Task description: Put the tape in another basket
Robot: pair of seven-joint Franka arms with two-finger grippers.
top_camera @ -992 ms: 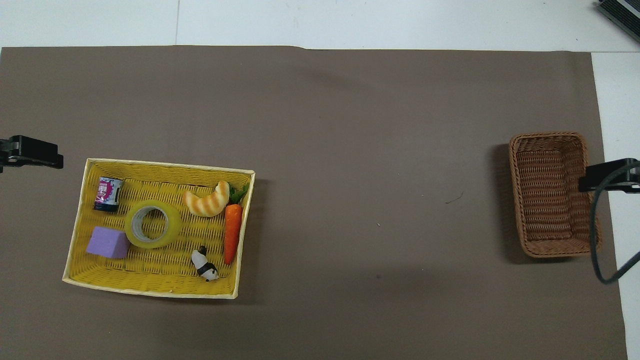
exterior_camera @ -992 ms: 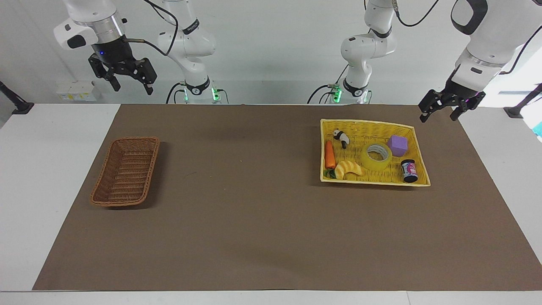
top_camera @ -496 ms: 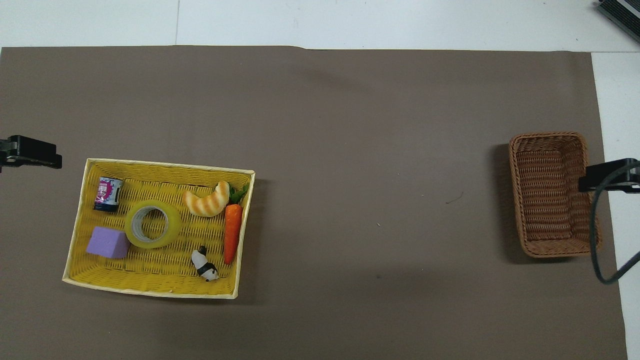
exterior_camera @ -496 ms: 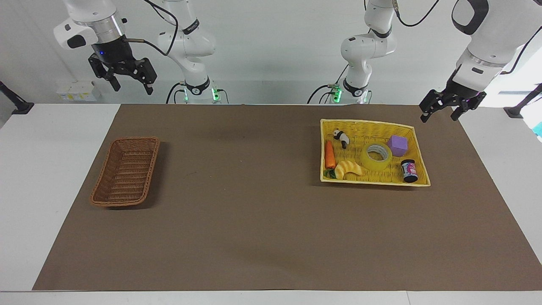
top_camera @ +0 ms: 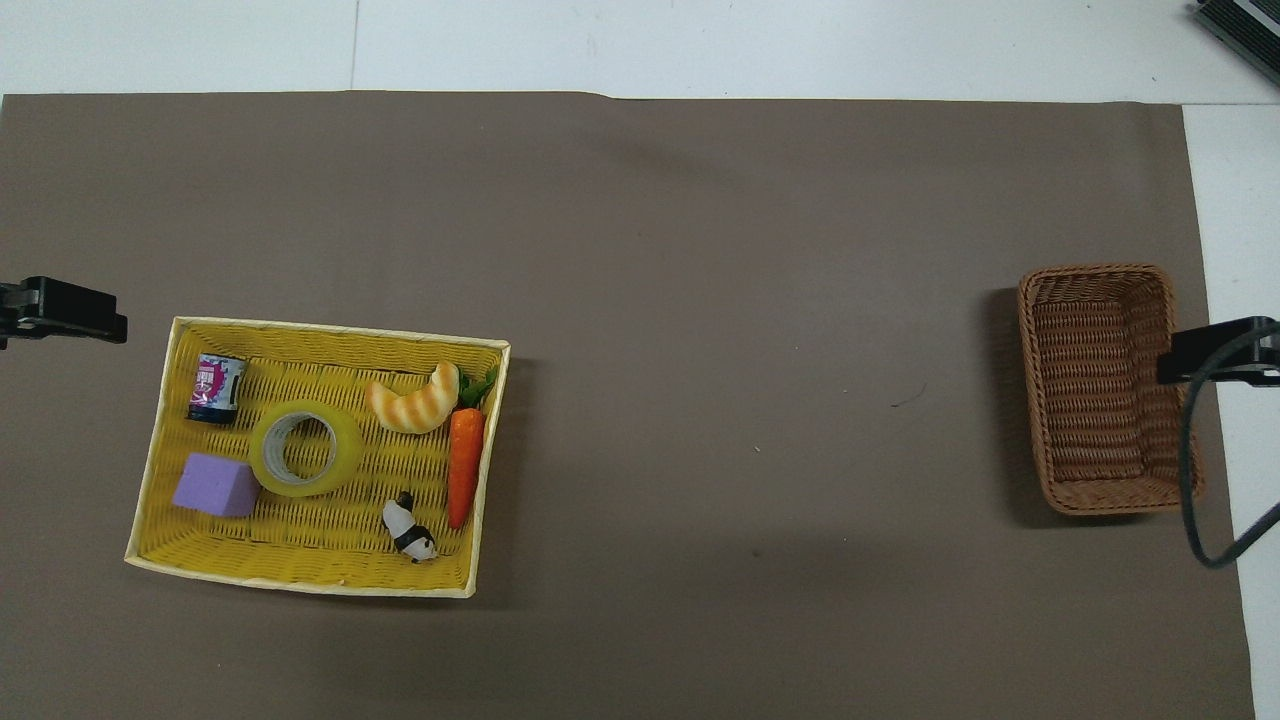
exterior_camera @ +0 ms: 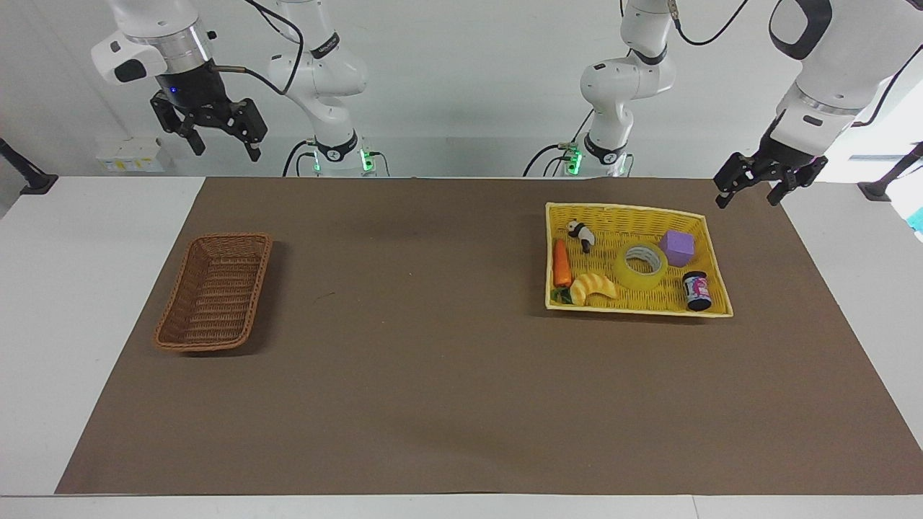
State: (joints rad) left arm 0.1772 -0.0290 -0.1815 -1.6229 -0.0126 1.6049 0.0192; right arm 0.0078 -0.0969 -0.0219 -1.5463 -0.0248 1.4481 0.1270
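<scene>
Facing view: pick not begun. Left gripper (exterior_camera: 751, 189) raised, spread wide, empty; tape (exterior_camera: 643, 264) below it, toward desk middle, in yellow tray (exterior_camera: 710, 225). Right gripper (exterior_camera: 216, 133) waits agape, empty, above basket (exterior_camera: 215, 291). Next: left gripper descends, straddles tape's wall.

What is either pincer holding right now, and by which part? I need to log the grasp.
Nothing is held. The left pincer and right pincer both hang open in the air; the tape lies untouched in the yellow tray.

White rounded arms with black joint bands, black cables, green base lights, and seemingly bare-metal black grippers.
</scene>
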